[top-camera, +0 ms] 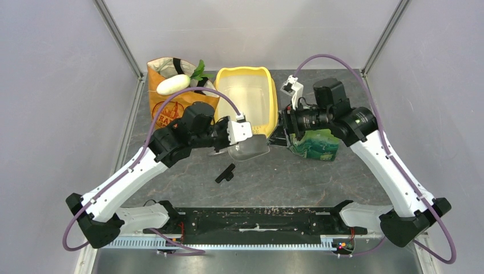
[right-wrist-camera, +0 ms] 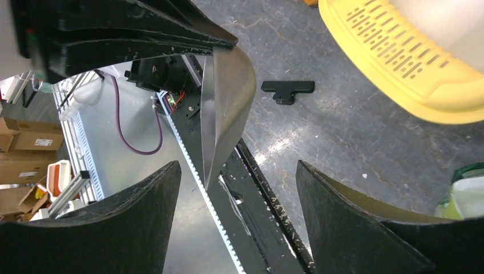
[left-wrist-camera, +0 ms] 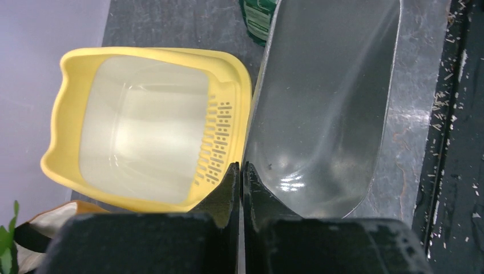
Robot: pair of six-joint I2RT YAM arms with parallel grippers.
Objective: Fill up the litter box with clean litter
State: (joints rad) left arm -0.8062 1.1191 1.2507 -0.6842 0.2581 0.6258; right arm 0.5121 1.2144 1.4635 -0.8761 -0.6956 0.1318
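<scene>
The yellow litter box (top-camera: 273, 100) stands at the back centre; its pale basin (left-wrist-camera: 142, 125) holds nothing that I can see. No clean litter shows in any view. My left gripper (top-camera: 233, 147) is shut on the back edge of a grey scoop (top-camera: 250, 147), which looks empty in the left wrist view (left-wrist-camera: 325, 103) and hangs just beside the box's slotted end (left-wrist-camera: 220, 137). My right gripper (top-camera: 283, 123) is open and empty, between the box's near right corner (right-wrist-camera: 411, 63) and a green foil bag (top-camera: 315, 144). It sees the scoop edge-on (right-wrist-camera: 225, 103).
An orange paper grocery bag (top-camera: 171, 103) with a white vegetable and greens stands left of the box. A small black T-shaped piece (top-camera: 225, 173) lies on the grey table in front of the scoop and also shows in the right wrist view (right-wrist-camera: 288, 89). Grey walls enclose both sides.
</scene>
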